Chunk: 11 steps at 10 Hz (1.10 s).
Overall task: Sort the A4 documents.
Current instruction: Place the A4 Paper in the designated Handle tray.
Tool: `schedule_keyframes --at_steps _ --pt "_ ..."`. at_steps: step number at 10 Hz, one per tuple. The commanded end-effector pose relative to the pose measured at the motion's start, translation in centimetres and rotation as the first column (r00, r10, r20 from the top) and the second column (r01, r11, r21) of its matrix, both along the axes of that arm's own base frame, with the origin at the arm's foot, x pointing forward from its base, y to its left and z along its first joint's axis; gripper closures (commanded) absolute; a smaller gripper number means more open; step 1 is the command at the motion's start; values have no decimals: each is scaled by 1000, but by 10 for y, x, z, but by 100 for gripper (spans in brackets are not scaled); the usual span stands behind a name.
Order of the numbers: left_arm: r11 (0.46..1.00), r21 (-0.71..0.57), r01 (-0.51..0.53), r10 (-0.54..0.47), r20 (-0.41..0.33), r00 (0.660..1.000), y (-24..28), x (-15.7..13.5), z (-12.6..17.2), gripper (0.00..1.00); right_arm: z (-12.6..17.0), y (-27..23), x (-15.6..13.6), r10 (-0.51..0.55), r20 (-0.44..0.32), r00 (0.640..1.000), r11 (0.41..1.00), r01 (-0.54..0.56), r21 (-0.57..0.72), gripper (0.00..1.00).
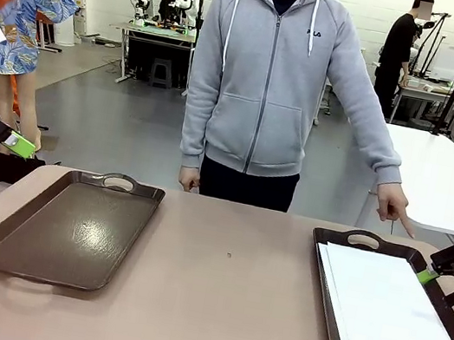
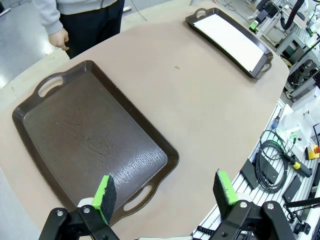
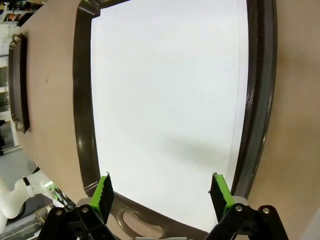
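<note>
A stack of white A4 documents [image 1: 388,304] lies in the dark brown tray [image 1: 329,263] on the right. My right gripper [image 1: 430,275] hangs open just above that tray's right rim. In the right wrist view the gripper [image 3: 162,195] stands open over the documents [image 3: 165,100], with nothing between its fingers. The left tray [image 1: 67,230] is bare. My left gripper [image 1: 18,146] hovers beyond the table's left edge and looks down open [image 2: 165,192] on the bare tray [image 2: 95,135]. The person's hand [image 1: 398,207] points a finger down at the right tray's far corner.
The person in a grey hoodie stands at the far edge, the other hand [image 1: 189,179] hanging by the table. Bare tabletop [image 1: 224,284] lies between the trays. Cables and equipment [image 2: 280,160] sit below the table's near edge in the left wrist view.
</note>
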State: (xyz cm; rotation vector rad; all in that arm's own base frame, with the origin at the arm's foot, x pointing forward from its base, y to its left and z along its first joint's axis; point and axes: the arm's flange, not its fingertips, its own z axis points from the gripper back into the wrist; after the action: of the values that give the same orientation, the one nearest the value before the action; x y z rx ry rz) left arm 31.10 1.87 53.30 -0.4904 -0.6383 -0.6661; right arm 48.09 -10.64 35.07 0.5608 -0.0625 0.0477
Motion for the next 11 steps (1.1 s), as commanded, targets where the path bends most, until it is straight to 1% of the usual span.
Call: schedule_keyframes --at_steps 1,11 --pt "1000 -14 16 -16 6 1000 2 1 -1 0 0 -2 0 -1 2 1000 1000 1 0 0" --pt "1000 -14 16 -16 6 1000 2 1 -1 0 0 -2 0 -1 2 1000 1000 1 0 0"
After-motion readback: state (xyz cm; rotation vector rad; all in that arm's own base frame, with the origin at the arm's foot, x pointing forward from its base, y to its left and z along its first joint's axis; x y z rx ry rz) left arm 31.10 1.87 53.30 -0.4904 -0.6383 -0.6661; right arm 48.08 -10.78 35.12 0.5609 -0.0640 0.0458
